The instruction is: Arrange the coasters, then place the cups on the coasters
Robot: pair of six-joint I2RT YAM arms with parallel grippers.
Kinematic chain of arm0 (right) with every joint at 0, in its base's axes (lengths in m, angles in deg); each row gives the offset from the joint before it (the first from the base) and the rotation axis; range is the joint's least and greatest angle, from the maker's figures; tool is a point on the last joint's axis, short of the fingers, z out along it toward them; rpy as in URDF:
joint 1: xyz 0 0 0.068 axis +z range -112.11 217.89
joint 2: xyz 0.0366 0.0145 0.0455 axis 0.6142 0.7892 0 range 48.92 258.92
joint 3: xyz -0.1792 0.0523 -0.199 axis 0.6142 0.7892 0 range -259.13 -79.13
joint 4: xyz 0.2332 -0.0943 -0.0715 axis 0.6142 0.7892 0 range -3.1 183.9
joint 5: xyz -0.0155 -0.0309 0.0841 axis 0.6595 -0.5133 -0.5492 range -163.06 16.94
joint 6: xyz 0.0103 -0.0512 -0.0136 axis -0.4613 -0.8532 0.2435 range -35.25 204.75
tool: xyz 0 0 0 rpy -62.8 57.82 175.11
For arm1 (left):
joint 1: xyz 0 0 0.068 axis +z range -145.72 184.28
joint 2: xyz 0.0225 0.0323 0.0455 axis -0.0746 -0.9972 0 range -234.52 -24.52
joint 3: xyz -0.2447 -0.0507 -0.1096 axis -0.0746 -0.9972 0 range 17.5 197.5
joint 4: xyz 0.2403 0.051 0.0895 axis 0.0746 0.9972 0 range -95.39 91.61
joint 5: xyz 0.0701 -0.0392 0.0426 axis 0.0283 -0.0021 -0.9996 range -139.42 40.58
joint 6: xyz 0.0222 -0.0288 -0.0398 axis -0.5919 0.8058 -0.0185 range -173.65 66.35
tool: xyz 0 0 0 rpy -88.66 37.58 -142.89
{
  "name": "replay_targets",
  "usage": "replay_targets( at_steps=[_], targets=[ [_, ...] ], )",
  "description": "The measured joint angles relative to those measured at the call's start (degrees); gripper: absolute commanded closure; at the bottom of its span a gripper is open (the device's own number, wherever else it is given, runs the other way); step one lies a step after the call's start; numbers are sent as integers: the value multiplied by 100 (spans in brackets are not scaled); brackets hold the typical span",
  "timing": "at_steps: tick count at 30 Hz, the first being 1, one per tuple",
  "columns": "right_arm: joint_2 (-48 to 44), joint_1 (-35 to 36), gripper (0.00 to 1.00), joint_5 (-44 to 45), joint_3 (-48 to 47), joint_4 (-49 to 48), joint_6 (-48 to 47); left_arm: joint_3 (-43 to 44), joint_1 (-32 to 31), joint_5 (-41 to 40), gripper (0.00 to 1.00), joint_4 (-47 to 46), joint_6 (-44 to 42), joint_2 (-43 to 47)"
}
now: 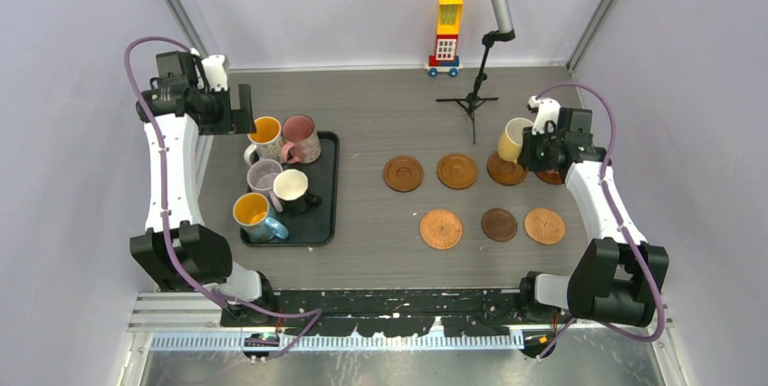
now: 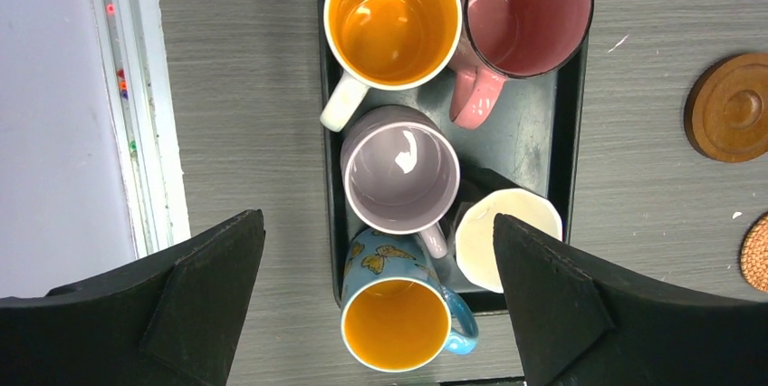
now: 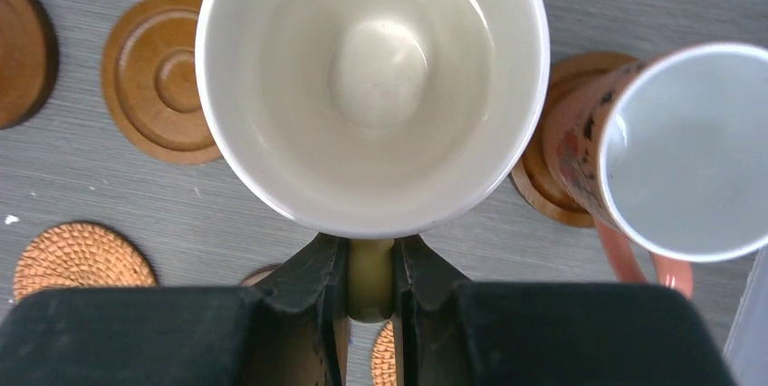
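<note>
Glossy yellow mug (image 3: pixel 371 87), handle pinched in right tool (image 3: pixel 369 264); left tool (image 2: pixel 376 223) gapes wide.

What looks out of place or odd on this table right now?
Nothing looks spilled or broken. Only the colourful toy block tower and the black tripod stand at the far side seem unrelated to the job.
</note>
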Motion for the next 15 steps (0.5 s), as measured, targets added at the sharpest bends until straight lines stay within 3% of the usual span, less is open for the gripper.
replay_targets(
  at_steps=[15],
  targets=[
    [317, -293, 100, -37, 315, -173, -522, 142, 0, 55, 0, 107, 26, -181]
  ],
)
